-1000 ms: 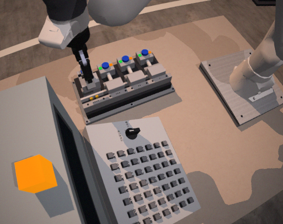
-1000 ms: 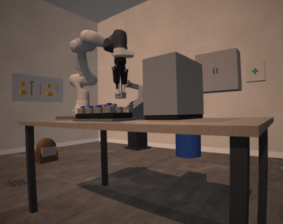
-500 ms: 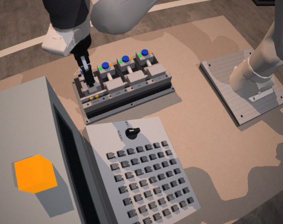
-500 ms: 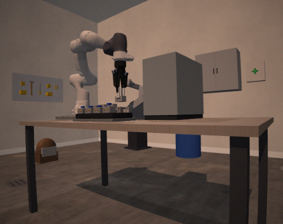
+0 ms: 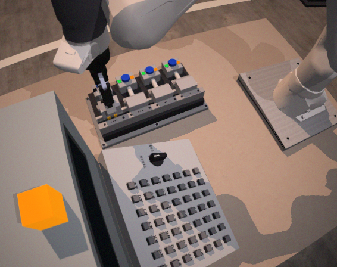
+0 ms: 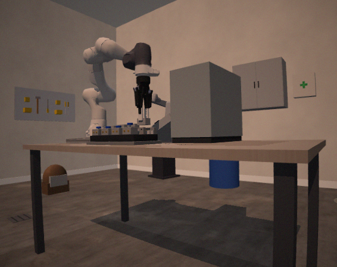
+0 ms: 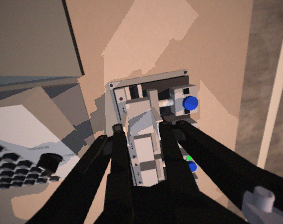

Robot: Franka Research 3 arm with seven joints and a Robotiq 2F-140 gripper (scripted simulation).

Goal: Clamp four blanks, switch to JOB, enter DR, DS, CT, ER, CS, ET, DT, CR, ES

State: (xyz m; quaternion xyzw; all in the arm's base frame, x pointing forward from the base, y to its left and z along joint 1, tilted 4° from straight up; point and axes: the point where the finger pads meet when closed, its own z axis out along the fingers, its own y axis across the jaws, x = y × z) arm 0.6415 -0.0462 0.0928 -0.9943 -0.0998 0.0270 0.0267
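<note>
End effector [image 5: 109, 104] [image 6: 143, 110] [image 7: 139, 116]: clenched on the blank
Blank [image 5: 111, 110] [image 6: 143, 121] [image 7: 142, 109]: level, long axis apparently along the vise row [image 5: 153, 117] [image 6: 123, 137] [image 7: 149, 78]

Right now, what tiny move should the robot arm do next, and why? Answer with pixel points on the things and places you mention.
Probably lower the grey metal blank [image 6: 143, 121] [image 7: 142, 111] straight down a little, because the black two-fingered gripper [image 5: 109, 104] [image 6: 143, 108] [image 7: 139, 116] holds it just above the end station, the only one without a blank on its rails.
</note>
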